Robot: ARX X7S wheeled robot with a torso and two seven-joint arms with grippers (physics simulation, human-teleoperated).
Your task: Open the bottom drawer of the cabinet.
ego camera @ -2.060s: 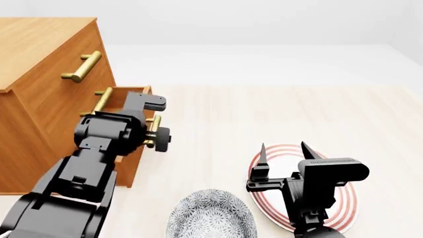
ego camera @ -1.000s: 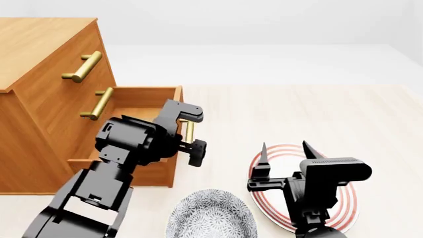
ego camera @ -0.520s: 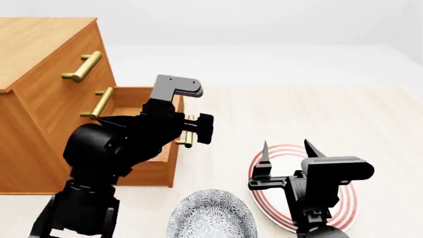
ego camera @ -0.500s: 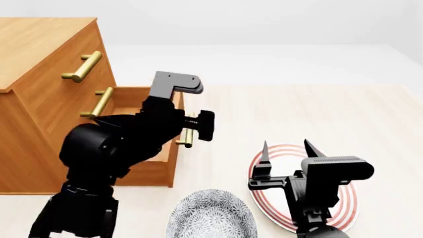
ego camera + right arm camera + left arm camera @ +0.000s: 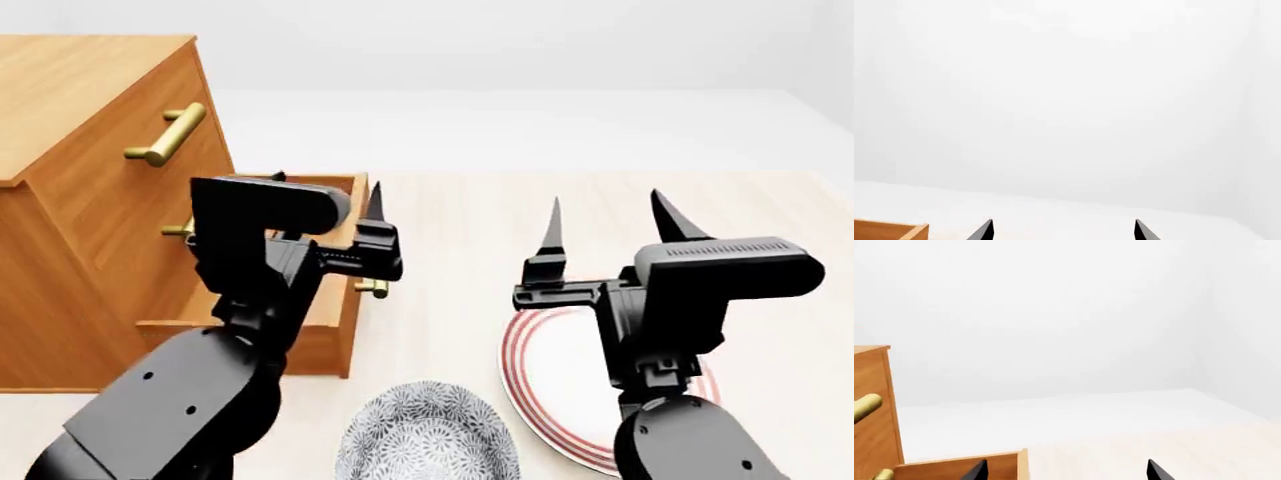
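- Your left gripper [image 5: 327, 205] stands wide apart and holds nothing, raised in front of the cabinet [image 5: 80, 190] with its fingertips pointing up; your right gripper [image 5: 603, 222] is equally wide and empty, lifted above the striped plate [image 5: 534, 375].
- The bottom drawer [image 5: 327, 330] sits pulled well out from the cabinet's front on the floor side nearest you, its brass handle [image 5: 372, 289] peeking out below your left wrist. By my judgement the task looks essentially done.
- Risk: your left arm hangs just beside the drawer's front edge. Swing it down or toward the cabinet and you could knock the drawer back in, or catch the handle.
- Risk: the patterned bowl [image 5: 427, 440] and plate lie near both arms; a careless lowering could shove either one.
- The drawer's inside is mostly hidden behind your left arm; the little that shows is bare wood, so you cannot tell its contents.
- The plate appears empty, and nothing shows in the bowl either.
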